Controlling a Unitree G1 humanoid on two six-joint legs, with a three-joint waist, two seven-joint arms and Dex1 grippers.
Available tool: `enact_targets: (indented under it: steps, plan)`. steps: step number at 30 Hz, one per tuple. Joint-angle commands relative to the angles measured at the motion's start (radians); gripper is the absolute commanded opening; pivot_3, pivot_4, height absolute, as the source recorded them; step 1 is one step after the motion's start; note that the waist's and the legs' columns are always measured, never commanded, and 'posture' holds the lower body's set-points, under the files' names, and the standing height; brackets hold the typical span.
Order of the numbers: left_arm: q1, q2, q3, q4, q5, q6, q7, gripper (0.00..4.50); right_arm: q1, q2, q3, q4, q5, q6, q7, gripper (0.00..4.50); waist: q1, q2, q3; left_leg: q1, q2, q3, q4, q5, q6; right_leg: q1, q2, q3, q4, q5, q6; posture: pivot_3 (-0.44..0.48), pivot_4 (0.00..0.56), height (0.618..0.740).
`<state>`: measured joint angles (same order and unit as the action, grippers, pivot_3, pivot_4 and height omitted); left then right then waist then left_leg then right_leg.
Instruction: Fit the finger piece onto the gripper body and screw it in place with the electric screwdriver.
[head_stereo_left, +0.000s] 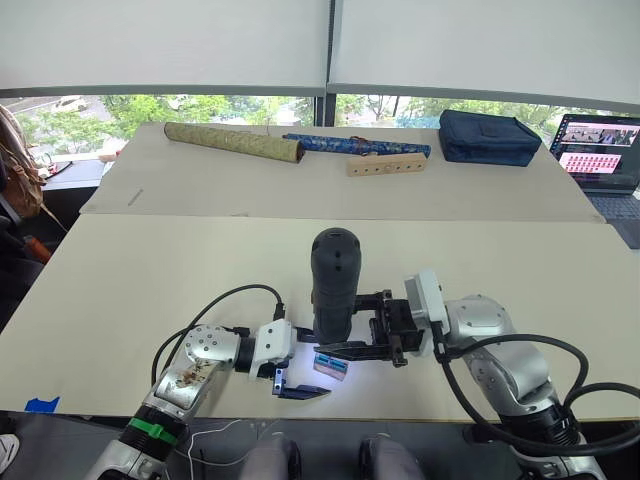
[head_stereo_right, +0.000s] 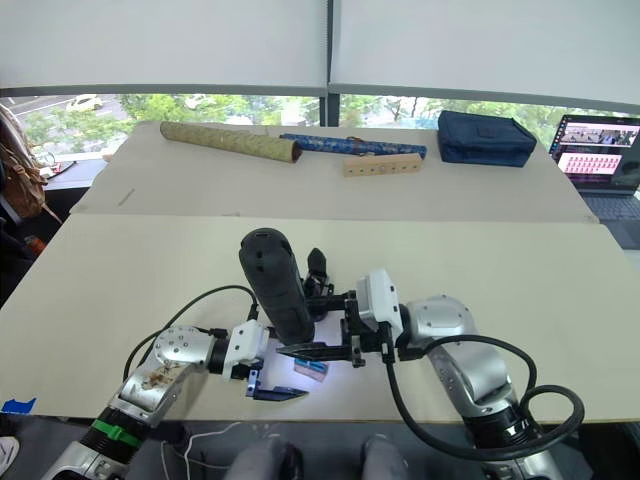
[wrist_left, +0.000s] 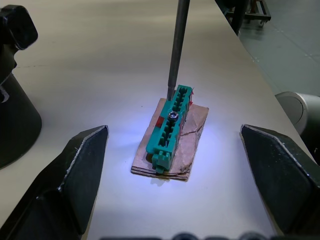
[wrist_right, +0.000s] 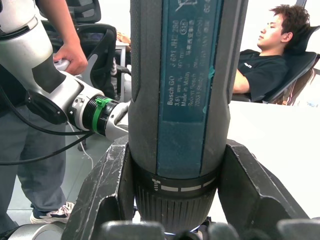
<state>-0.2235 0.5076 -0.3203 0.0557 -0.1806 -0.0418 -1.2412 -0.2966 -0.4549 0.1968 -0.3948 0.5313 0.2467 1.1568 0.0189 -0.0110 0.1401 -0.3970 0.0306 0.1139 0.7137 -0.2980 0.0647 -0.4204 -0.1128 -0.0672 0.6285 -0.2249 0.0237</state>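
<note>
The electric screwdriver stands upright near the table's front edge, with my right gripper shut around its lower barrel. Its thin metal bit points down onto the far end of a small tan block with a green top, lit by the tool's light. A small screw head sits in the green strip. My left gripper is open, its two fingers spread wide on either side of that block. The gripper body stands just behind the screwdriver, its round base beside my left fingers. The finger piece is out of view.
On the far table lie a tan roll, a blue patterned roll, a wooden bar with holes and a dark blue bag. A laptop is at the right. A seated person and a standing person's hand are nearby.
</note>
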Motion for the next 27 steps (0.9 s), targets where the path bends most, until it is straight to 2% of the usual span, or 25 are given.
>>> enact_targets:
  steps: [1,27]
  plan:
    - [0.016,-0.002,-0.045,0.053,0.035,0.025,0.0,4.48,-0.007,0.011,-0.004,-0.019,0.009,-0.044,0.003,1.9,0.0,0.0,0.0,0.0,0.0,0.0,0.0,0.0,0.0,0.0,0.0,0.0,0.0,0.0,0.0,0.0,0.15,0.74]
    - [0.012,0.005,-0.045,0.052,0.039,0.036,0.006,4.48,-0.011,0.017,0.01,-0.011,0.002,-0.04,-0.004,1.9,0.002,0.0,0.0,0.0,0.0,0.0,0.0,0.0,0.0,0.0,0.0,0.0,0.0,0.0,0.0,0.0,0.15,0.74]
